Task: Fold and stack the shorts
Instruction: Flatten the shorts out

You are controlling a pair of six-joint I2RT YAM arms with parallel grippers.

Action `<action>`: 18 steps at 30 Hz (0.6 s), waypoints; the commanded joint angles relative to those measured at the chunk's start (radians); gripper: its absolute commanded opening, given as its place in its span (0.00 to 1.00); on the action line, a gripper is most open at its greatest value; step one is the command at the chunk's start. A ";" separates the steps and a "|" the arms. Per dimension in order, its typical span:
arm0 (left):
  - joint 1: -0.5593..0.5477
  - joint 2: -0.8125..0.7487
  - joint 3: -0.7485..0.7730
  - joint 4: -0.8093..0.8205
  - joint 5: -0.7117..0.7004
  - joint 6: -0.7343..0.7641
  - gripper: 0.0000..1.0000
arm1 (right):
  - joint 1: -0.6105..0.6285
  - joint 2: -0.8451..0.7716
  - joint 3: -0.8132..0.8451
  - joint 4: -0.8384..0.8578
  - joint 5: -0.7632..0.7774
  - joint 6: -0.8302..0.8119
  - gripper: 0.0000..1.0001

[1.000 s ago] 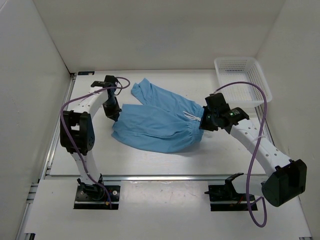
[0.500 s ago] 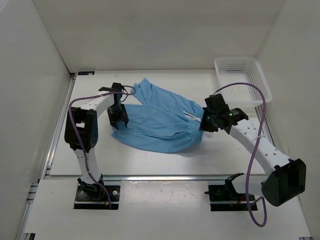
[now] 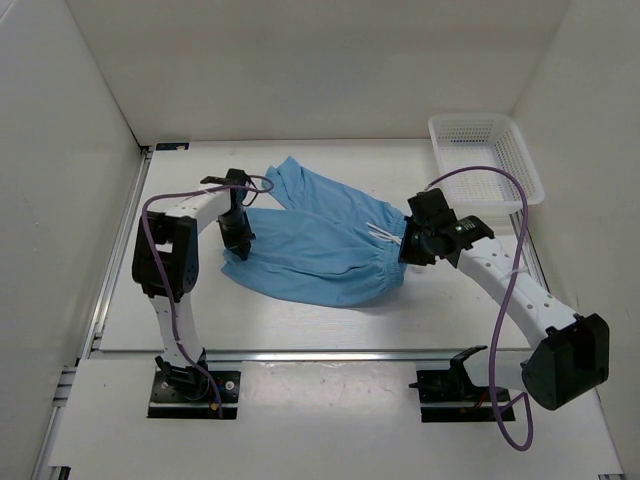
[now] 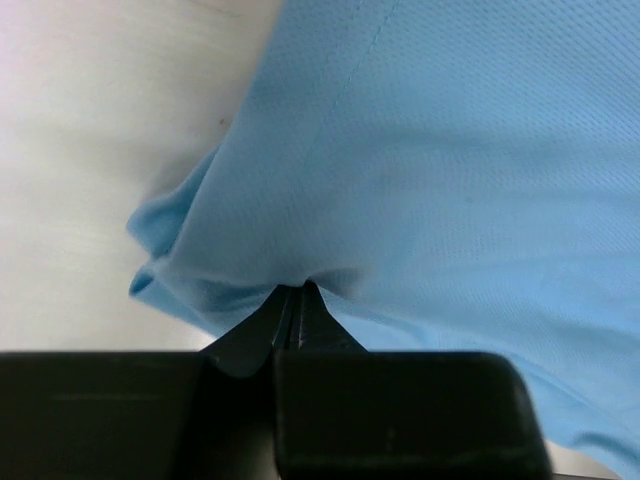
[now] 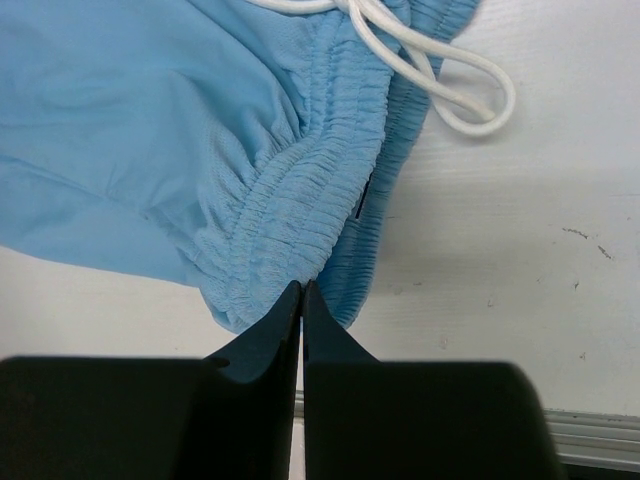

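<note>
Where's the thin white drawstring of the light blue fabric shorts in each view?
Top external: thin white drawstring right of centre, at the right end of the light blue fabric shorts.
Left wrist: not in it; only blue fabric shows.
Right wrist: along the top edge, looping right of centre.
Shared landmark (top external, right wrist): gathered elastic waistband.

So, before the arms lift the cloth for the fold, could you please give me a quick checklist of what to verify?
1. Left gripper shut on the shorts' leg hem: ok.
2. Right gripper shut on the waistband: ok.
3. Both fabric layers caught in each pinch: cannot tell.
4. Drawstring away from the right fingertips: ok, it lies loose on the table.
5. Legs lined up: not ok, the far leg splays toward the back.
6. Basket apart from the shorts: ok.
</note>
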 commanded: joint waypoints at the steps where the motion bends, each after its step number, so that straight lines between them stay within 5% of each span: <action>1: 0.001 -0.135 0.033 -0.032 -0.051 -0.007 0.10 | 0.003 0.016 0.013 0.010 0.007 -0.023 0.00; 11: 0.001 -0.229 0.113 -0.100 -0.047 -0.007 0.10 | 0.003 0.049 0.057 0.010 0.028 -0.032 0.00; 15: 0.027 -0.165 0.283 -0.172 -0.047 0.013 0.10 | -0.021 0.122 0.190 0.019 0.039 -0.084 0.00; 18: 0.057 -0.082 0.638 -0.260 -0.027 0.022 0.10 | -0.073 0.220 0.406 0.019 0.039 -0.145 0.00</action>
